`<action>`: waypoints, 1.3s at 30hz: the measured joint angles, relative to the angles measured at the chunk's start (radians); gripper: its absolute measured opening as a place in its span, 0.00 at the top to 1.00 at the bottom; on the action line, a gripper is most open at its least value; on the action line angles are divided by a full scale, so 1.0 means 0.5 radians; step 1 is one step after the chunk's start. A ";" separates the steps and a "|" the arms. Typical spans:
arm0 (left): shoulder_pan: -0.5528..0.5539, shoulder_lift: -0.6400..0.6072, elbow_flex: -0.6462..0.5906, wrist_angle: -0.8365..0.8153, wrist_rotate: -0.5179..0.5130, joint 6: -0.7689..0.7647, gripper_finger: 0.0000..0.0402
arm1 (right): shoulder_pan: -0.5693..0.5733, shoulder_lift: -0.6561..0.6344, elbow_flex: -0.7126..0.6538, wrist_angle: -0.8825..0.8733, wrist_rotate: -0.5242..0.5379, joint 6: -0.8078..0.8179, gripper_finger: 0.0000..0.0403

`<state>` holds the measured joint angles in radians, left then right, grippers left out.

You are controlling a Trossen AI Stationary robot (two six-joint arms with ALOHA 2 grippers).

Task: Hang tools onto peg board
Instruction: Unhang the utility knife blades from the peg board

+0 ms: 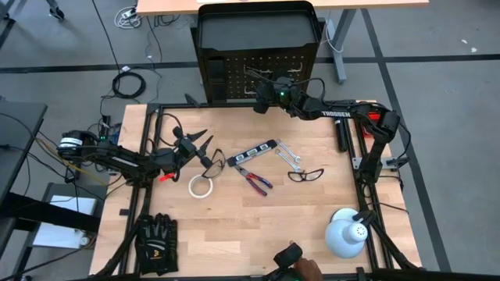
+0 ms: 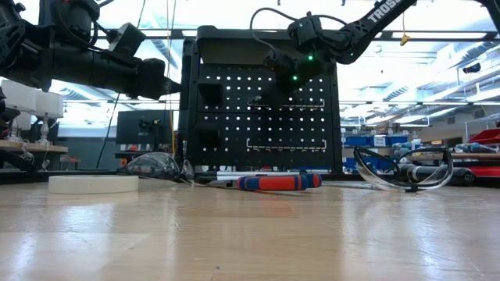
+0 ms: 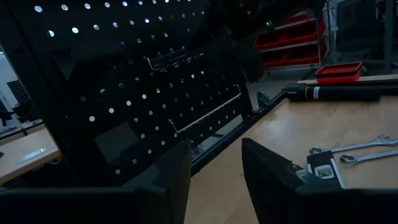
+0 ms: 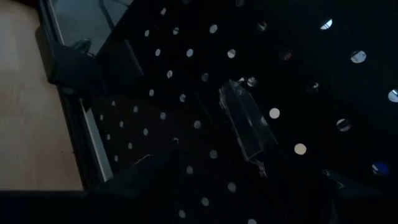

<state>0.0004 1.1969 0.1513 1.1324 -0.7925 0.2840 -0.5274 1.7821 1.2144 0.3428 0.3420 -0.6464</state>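
against the peg board (image 1: 234, 74), the right tool (image 1: 262, 94) grips clear glasses (image 4: 247, 118).

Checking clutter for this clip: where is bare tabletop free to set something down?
Free: the wooden strip between the black gloves and white dome lamp. Crowded: the middle, from white tape roll past red-handled pliers to black-framed glasses.

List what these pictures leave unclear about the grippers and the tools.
- Right gripper, high view: at the peg board; its dark fingers blend into the panel, so any held tool is unclear.
- Right wrist view: too dark to identify the pale clear piece.
- Wrenches, left wrist view: cut off by the picture's edge.
- Level bar, low view: hidden behind the pliers.
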 joint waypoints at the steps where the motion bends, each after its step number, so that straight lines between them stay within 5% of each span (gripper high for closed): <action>1: 0.000 0.000 0.000 0.000 0.000 0.000 0.64 | 0.003 0.000 0.000 0.009 -0.002 -0.001 0.40; 25: 0.000 0.000 0.000 -0.002 -0.001 0.000 0.64 | 0.067 0.000 0.000 0.108 0.116 -0.038 0.41; 39: 0.000 0.000 0.000 -0.002 0.000 0.000 0.64 | 0.002 0.000 0.000 0.104 0.053 -0.140 0.52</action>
<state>0.0006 1.1969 0.1513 1.1313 -0.7927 0.2840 -0.5264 1.7821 1.2144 0.3946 0.3686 -0.7164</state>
